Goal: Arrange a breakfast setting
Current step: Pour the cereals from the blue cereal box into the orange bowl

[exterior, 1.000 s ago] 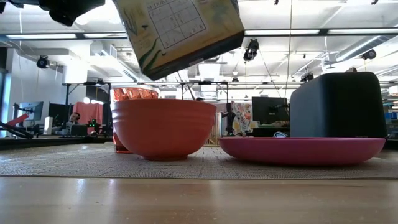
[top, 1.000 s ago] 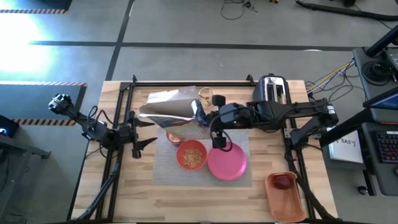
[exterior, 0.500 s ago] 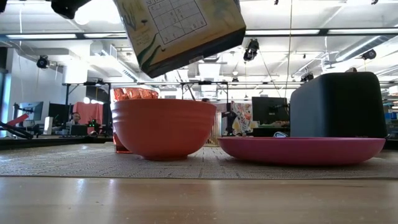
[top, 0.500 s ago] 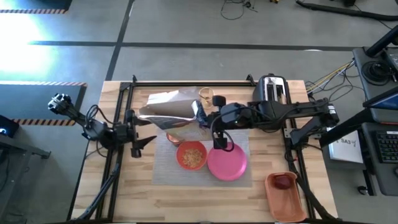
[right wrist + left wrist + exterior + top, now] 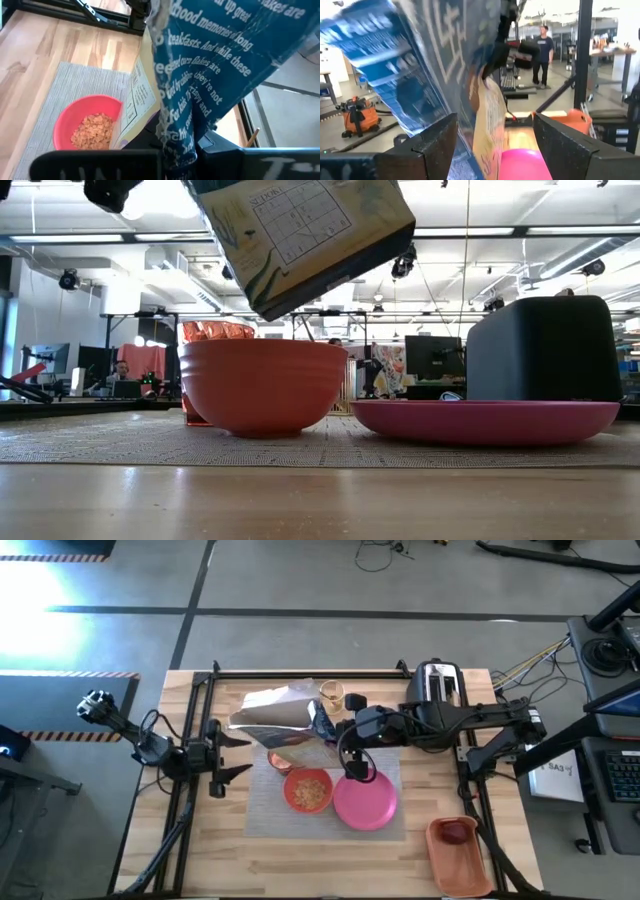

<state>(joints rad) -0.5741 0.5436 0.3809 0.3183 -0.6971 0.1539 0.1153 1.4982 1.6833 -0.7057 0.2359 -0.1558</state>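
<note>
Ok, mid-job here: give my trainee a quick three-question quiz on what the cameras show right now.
1. True or false: the orange bowl holds cereal flakes.
2. What does the right gripper hold? A) gold spoon B) cereal box C) pink plate
3. Fill in: the bowl and plate both rest on the grey ____.

Key:
1. True; flakes show in the right wrist view.
2. B; the box hangs tilted above the bowl.
3. placemat

Robotics lab: framed workbench (image 5: 300, 850), monitors (image 5: 432, 355), open workshop floor.

The bowl (image 5: 308, 790) sits left of the plate (image 5: 366, 800) on the placemat (image 5: 262, 812).
</note>
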